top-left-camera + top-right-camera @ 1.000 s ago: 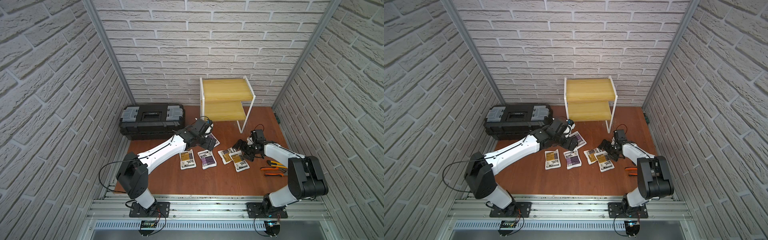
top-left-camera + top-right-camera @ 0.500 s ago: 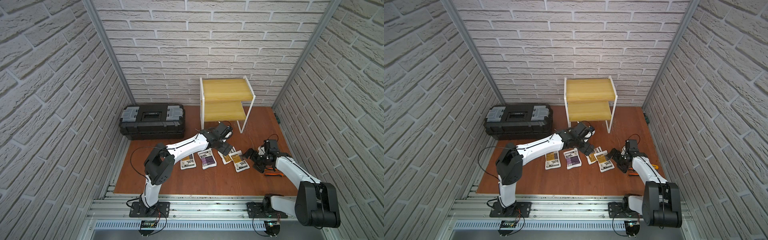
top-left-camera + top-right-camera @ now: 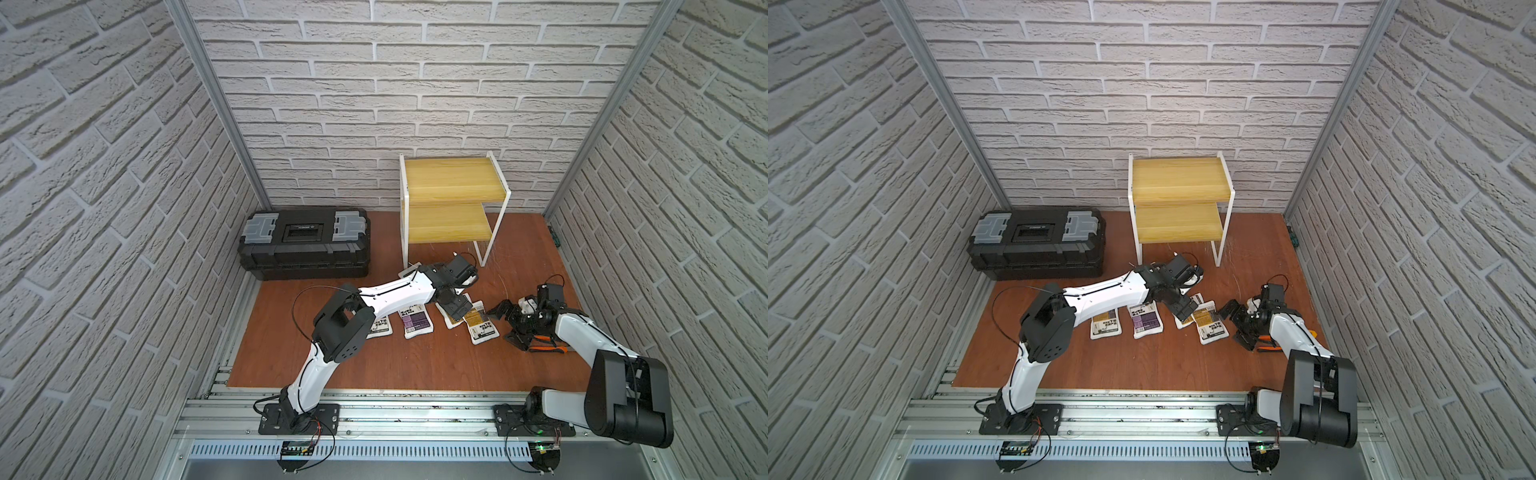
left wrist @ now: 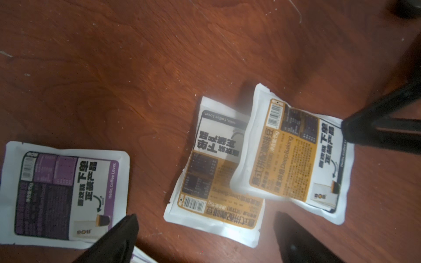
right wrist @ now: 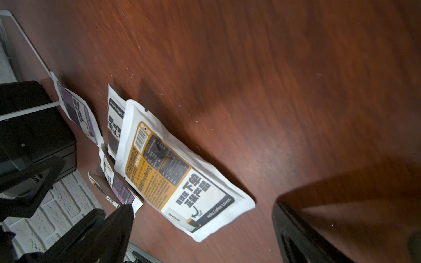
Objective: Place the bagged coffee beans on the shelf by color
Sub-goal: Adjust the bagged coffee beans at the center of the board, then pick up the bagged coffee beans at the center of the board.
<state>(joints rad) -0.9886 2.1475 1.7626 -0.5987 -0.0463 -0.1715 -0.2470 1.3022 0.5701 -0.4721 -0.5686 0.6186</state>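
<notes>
Both top views: coffee pouches [image 3: 482, 327] lie on table [image 3: 415, 365], toolbox [image 3: 303, 245] closed.

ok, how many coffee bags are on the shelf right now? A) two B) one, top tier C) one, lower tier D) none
D: the shelf is bare on both tiers in both top views; the coffee bags in view lie on the table.

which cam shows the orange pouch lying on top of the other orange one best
The left wrist view: the upper orange pouch shows nearly whole and face-on, its print readable and its overlap on the other orange pouch clear. The right wrist view shows the pouch slanted. Both top views show it small.
</notes>
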